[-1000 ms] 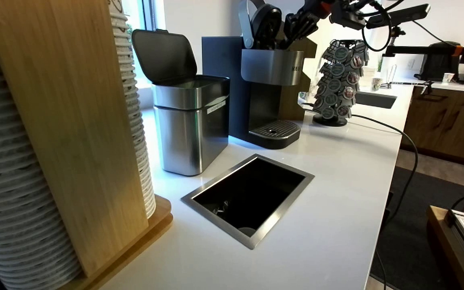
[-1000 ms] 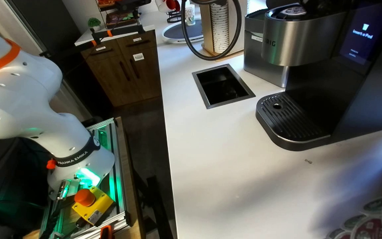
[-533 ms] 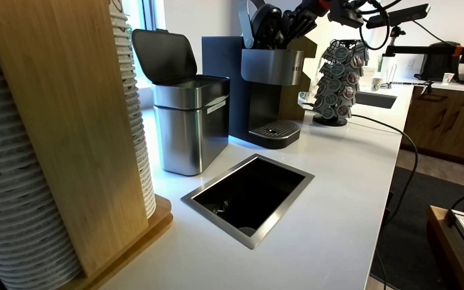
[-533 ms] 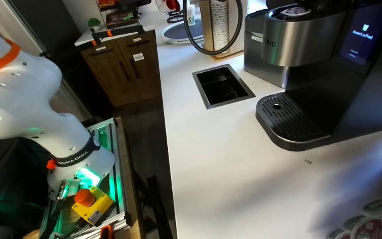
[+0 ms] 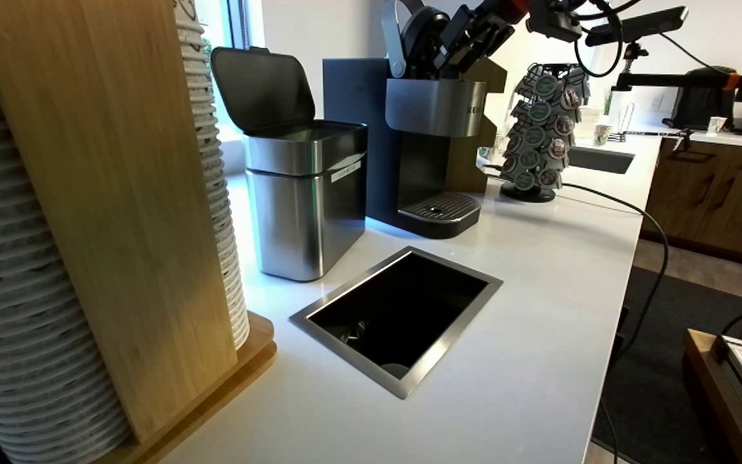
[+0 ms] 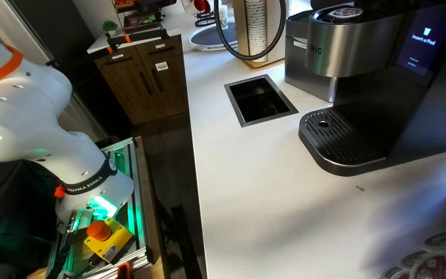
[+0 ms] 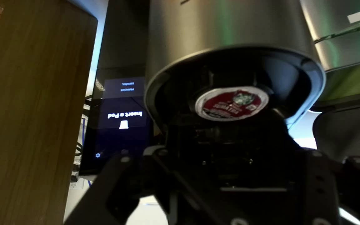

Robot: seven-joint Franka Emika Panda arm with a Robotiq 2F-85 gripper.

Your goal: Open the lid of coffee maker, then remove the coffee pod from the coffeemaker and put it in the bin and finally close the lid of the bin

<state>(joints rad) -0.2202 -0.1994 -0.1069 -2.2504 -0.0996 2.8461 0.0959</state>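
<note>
Coffee maker: lid of coffee maker stands raised at the back of the head. First step looks done.
Coffee pod: seated in the machine's head, printed face up; no clear shift in it over these frames. Not lifted.
Gripper: just turned and slid slightly left in an exterior view, from half a second ago; now shows a broader profile and overlaps the raised lid there. In an exterior view the dark mass beside the pod has drawn off to the right, leaving the pod plainer to see.
Jaws: spread well apart in the wrist view, nothing seen held (very dark between them; cannot tell whether they touch the lid).
Display: reads "Insert a Pod", though one sits there.
Meaning: I read this as re-aiming for a grasp; removal has produced nothing yet.
Bin: just left of the machine in an exterior view, lid of the bin up, ready to receive.
Next: probably lower and pinch the pod by its rim. The raised lid crowds the far side; a bump there could spoil the approach.
Left over: lift, drop, closing the bin.
</note>
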